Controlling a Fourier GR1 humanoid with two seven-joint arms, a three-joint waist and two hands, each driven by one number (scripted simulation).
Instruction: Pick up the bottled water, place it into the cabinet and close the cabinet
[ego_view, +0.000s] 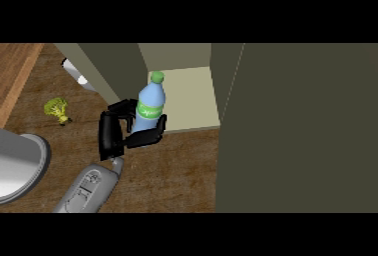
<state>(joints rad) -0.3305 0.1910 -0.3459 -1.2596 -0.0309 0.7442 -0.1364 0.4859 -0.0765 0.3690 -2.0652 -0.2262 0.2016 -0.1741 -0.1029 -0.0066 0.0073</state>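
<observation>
- The left hand (122, 131) has its fingers (144, 139) curled round the bottled water's (150, 102) lower body.
- The bottle stands upright at the open cabinet (188, 95) mouth, green cap topmost.

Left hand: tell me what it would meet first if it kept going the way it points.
The left hand, fingers curled round the water bottle, points into the open cabinet. The way looks free to the shelf; depth is unclear.
</observation>
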